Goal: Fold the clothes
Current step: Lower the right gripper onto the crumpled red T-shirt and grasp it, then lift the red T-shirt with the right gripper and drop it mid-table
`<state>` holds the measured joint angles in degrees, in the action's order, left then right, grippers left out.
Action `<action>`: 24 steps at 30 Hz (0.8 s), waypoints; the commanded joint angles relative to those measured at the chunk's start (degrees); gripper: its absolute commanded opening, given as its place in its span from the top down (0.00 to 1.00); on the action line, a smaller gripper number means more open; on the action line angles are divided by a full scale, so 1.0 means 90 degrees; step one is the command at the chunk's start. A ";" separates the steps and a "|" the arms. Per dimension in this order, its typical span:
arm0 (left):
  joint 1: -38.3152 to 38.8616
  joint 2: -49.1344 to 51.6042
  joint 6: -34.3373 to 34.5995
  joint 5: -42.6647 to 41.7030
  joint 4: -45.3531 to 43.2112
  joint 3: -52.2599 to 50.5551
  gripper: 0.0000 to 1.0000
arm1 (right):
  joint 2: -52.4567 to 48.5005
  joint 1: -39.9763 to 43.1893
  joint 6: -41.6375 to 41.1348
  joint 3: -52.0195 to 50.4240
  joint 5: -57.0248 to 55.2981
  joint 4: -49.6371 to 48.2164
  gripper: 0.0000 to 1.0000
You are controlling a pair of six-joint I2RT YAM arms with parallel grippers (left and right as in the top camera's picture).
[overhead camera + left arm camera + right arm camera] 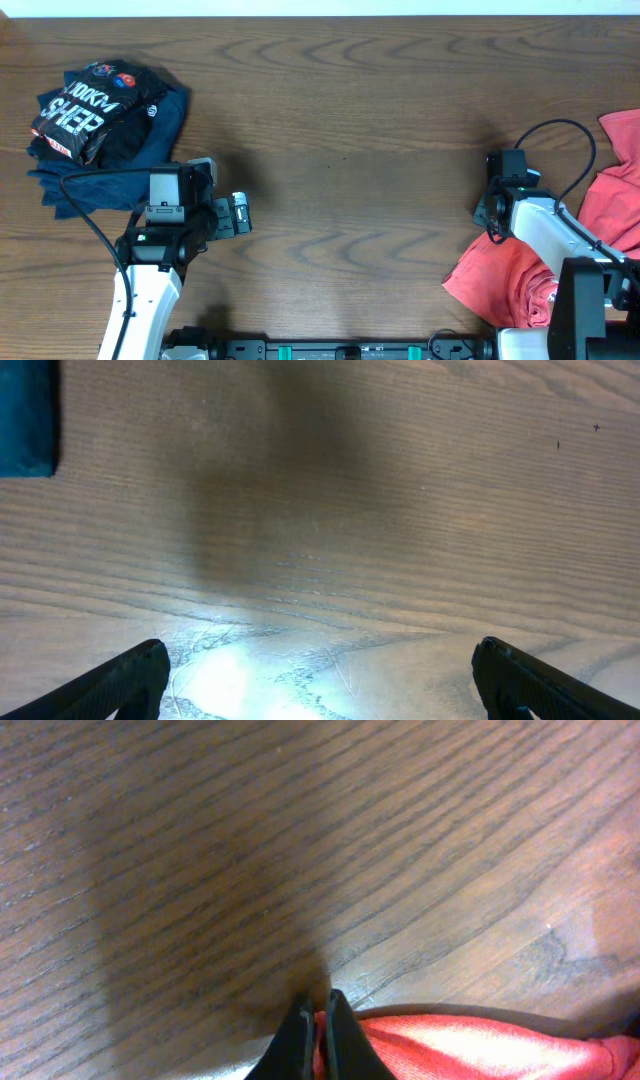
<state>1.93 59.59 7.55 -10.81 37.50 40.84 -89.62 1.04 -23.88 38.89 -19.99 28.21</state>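
Because the right gripper (318,1010) shows its two black fingers pressed tight together at the very edge of the coral-red cotton T-shirt (492,282), the first risk sits there. I cannot tell whether any cloth is caught between them. A pinch of thin hem alone, or of nothing, would likely slip once the arm pulls.

The shirt lies crumpled at about 4 o'clock on the dark wood-grain table (350,120). It is partly under the right arm and runs off the right edge of the overhead view, so its lettering, collar and sleeves are hidden. Dragged by a single point, it could come out bunched or twisted rather than flat, and any fold laid on that would be crooked.

At 8 o'clock, the left gripper (240,215) hangs over bare wood with its fingers spread wide, grasping nothing. It is well apart from the shirt and cannot steady it from there.

Farthest off, at 10 o'clock, the black shirt with white and red print (85,110) rests on the folded navy blue garments (165,135). The left arm is just beside them, and a wide sweep could knock that stack.
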 commanded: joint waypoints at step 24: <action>-0.0022 0.0012 0.0056 -0.0063 -0.0148 0.0114 0.02 | -0.0056 -0.1319 0.0435 0.2545 0.4762 -0.4918 0.90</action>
<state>1.93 59.57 7.55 -10.81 36.10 40.84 -90.56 -7.86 -21.71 59.72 18.74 -17.08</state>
